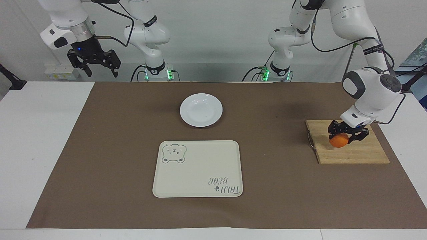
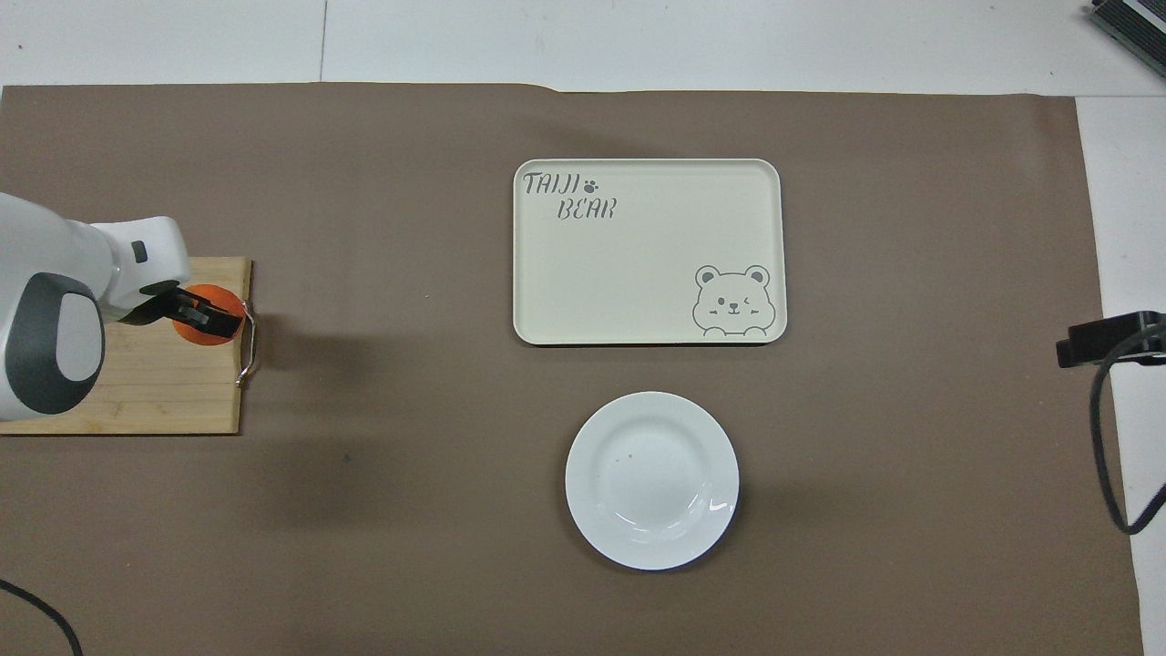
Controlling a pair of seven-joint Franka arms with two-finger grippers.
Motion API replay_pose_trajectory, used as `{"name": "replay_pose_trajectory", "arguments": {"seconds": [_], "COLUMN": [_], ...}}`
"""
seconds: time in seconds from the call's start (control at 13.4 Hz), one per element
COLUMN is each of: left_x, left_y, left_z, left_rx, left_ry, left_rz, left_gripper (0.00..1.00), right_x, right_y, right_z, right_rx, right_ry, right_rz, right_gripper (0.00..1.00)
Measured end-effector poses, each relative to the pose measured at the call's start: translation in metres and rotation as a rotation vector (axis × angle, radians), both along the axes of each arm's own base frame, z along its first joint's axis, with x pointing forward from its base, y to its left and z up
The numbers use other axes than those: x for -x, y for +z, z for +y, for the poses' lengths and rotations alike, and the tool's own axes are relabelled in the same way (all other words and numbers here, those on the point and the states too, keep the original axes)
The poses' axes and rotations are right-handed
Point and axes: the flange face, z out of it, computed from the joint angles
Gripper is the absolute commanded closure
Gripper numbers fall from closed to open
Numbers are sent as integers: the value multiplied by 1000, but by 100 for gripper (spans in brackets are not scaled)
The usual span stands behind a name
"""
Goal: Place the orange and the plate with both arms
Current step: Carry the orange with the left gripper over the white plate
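Bright, even light; soft shadows.

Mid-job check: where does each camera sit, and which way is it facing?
Facing view: high across the table, looking at the robots; both arms show, left gripper holding the orange over the cutting board, right gripper waiting raised.
Overhead view: above the robots' end, looking down; the left gripper shows, and part of the right one at the right edge.
Shared: orange, plate, tray, board, half a turn apart.
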Motion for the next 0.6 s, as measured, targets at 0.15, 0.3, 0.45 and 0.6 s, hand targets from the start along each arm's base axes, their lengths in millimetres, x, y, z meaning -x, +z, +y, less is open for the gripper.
{"name": "replay_pose_trajectory", "arguments": {"seconds": [0.15,0.3,0.45,0.6], "left_x": [4,18,40,71], "left_y": [0,1,4,11], "left_z": [-56,-130,-199,-265], "left_rx": [3,5,9,17], "left_ry": [28,52,98,140], "left_rz": [7,12,14,11], "left_gripper": [100,100,100,100], "right_x": [0,0,0,0], "right_y": [0,0,0,0], "right_z": [0,0,0,0], "right_rx": [0,0,0,0], "right_ry": [0,0,0,0], "right_rz": [0,0,0,0], "right_gripper": [0,0,0,0]}}
